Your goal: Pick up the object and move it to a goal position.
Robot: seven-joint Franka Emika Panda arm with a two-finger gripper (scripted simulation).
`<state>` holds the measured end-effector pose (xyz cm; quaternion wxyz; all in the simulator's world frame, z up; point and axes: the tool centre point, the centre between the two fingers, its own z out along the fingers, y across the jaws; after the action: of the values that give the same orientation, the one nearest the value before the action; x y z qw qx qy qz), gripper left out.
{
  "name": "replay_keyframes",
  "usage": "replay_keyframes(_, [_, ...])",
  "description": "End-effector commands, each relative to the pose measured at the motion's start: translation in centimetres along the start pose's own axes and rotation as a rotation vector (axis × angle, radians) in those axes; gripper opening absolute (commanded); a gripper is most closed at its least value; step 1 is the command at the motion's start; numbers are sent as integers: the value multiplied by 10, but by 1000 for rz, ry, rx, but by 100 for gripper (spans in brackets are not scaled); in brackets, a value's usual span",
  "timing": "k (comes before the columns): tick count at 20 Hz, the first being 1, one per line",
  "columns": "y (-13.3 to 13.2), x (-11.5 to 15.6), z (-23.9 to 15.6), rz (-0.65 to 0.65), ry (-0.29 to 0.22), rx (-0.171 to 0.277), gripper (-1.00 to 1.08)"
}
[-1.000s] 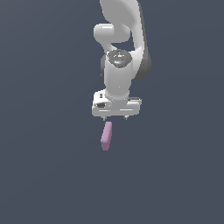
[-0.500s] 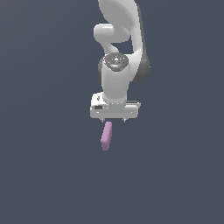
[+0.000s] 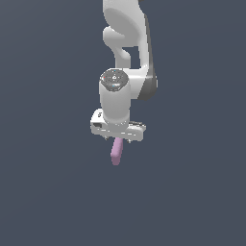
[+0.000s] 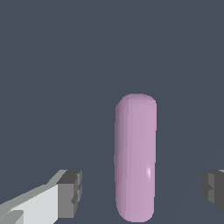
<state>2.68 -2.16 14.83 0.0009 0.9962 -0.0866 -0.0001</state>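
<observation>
Pink block (image 4: 135, 157) lies flat on the grey floor (image 4: 52, 65), between the two fingertips (image 4: 70, 192), touching neither. Gripper (image 3: 117, 138) spread wide, empty. Versus a second ago the arm has dropped a little lower over the block, which hasn't moved. Likely lining up the grasp; nothing lifted yet.

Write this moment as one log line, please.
gripper: open | block: between fingers, ungrasped | phase: pre-grasp
</observation>
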Motion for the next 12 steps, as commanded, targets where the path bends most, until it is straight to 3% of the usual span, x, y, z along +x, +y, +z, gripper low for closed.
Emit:
replay_keyframes(1, [3,4,2,22,0,2,100])
replay_keyframes(12, [3,3,27,24,0,1,100])
